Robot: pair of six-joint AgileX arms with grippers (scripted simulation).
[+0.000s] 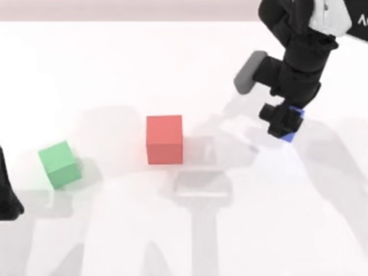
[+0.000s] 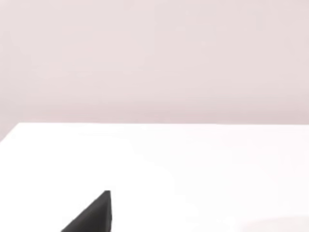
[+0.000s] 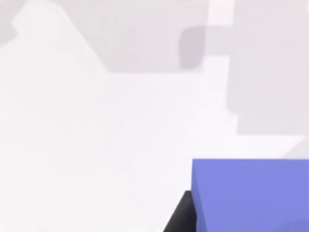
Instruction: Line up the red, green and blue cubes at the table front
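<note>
A: What is the right hand (image 1: 283,123) carrying?
B: It is gripping the small matte blue cube (image 1: 293,123), fingers closed on it, at the right of the white surface (image 1: 115,69).
A: Advice?
B: It is probably best lowering squarely beside the large red cube (image 1: 164,139).

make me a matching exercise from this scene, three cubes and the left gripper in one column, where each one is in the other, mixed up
Column 1
1. red cube
2. green cube
3. blue cube
4. left gripper

Column 2
A. under the right gripper, on the table's right side
B. at the top view's left edge, parked
C. near the middle of the table
D. on the table's left side, turned askew

Pairs: 1-C, 2-D, 3-A, 4-B
</note>
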